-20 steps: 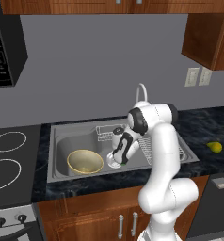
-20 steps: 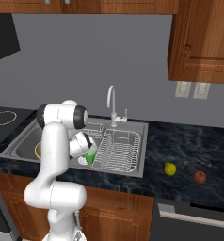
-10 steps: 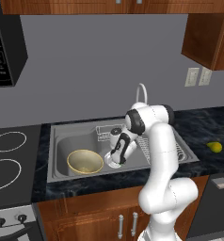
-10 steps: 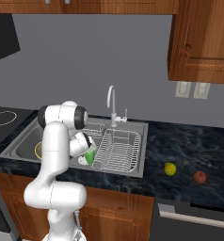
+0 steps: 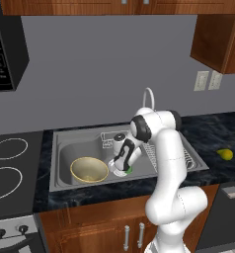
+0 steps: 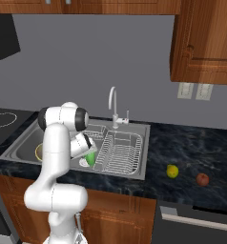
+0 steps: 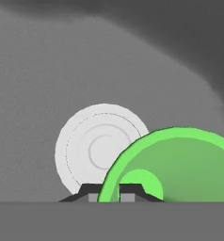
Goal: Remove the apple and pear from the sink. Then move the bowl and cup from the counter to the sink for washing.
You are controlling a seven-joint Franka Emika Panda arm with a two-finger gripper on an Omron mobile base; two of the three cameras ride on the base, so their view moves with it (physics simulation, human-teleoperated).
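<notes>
- Gripping the cup (image 7: pixel 180 164) by its rim: the gripper (image 7: pixel 108 194) fingers are closed on the green wall, cup held low in the sink (image 5: pixel 80 143), above the round drain (image 7: pixel 92 146).
- Bowl (image 5: pixel 89 169) is seen in the basin just left of the cup.
- Pear (image 6: pixel 172 171) and apple (image 6: pixel 202 179) are seen on the counter (image 6: pixel 191 147), right of the sink.

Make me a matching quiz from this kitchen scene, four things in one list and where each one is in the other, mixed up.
Things:
1. bowl
2. cup
3. pear
4. apple

Places:
A. on the counter, farthest from the sink
B. held by the fingers over the sink
C. resting in the sink basin
D. on the counter, between sink and red fruit

Pairs: 1-C, 2-B, 3-D, 4-A
</notes>
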